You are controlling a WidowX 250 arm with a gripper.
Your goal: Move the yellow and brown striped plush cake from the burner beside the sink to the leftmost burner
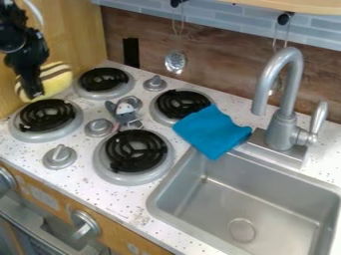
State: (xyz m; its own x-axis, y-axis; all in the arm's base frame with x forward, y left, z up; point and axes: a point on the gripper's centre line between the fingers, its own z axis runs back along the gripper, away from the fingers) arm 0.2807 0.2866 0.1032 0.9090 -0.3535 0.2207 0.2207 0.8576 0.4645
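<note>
One black gripper [33,92] hangs at the top left, right by a yellow, stripy thing [59,80]. I can't tell if it is grabbing it. Close by are black stove rings [47,115]. A little gray toy [124,115] lies between them. Past that, a blue cloth [212,130] touches the sink [266,172].

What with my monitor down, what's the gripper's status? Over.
Gripper upper left, by striped thing; grip unclear. Grey toy between burners. Blue cloth over sink edge.
</note>
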